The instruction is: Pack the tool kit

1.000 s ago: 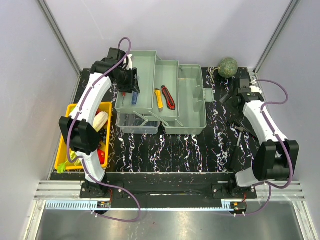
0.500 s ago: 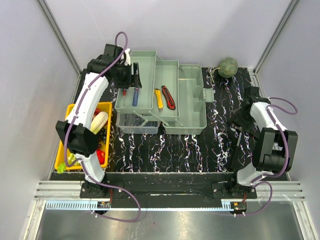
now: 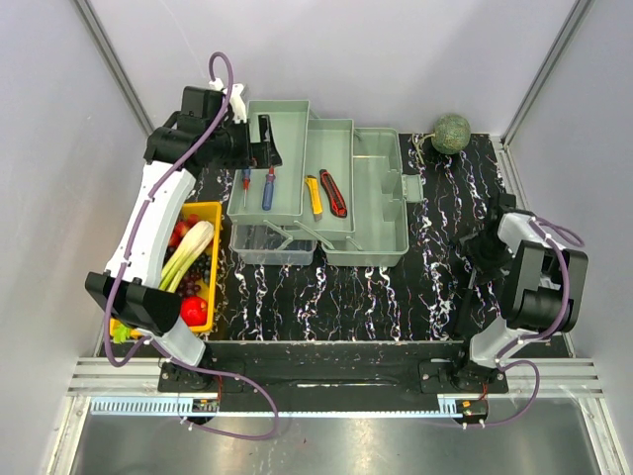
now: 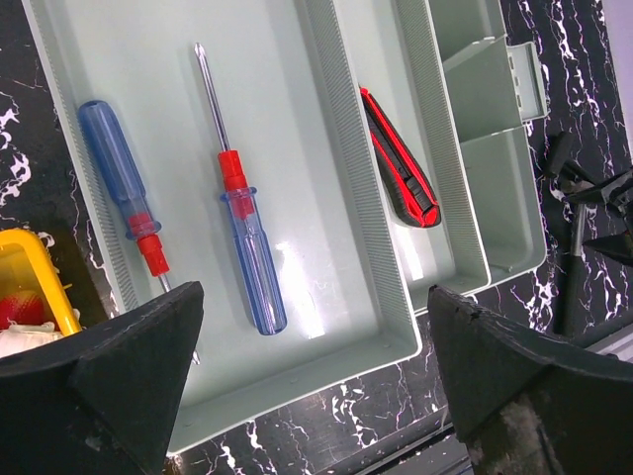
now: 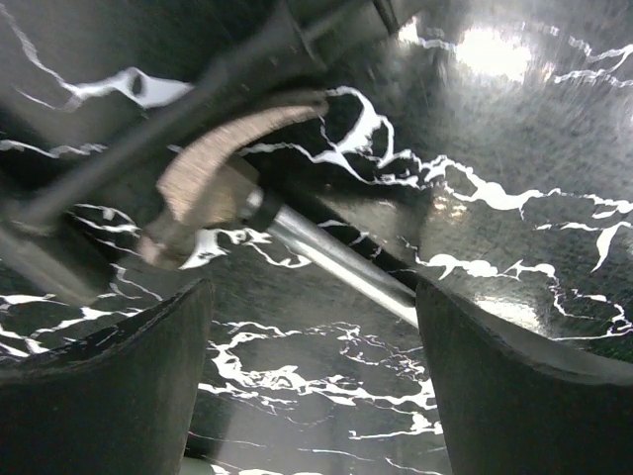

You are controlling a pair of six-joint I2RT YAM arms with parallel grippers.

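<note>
The large pale grey-green plastic toolbox (image 3: 381, 213) stands open at the back centre of the black, white-veined counter (image 3: 376, 287), with its trays fanned out. Near the counter's right edge a steel-headed hammer (image 5: 223, 188) lies flat. The right jaws hang low and spread wide, its head and shaft between them, ungripped. The left jaws, also wide and empty, hover over the leftmost tray (image 4: 326, 218), where two blue-handled screwdrivers (image 4: 252, 267) lie side by side. A red-and-black utility knife (image 4: 401, 168) lies in the next tray.
</note>
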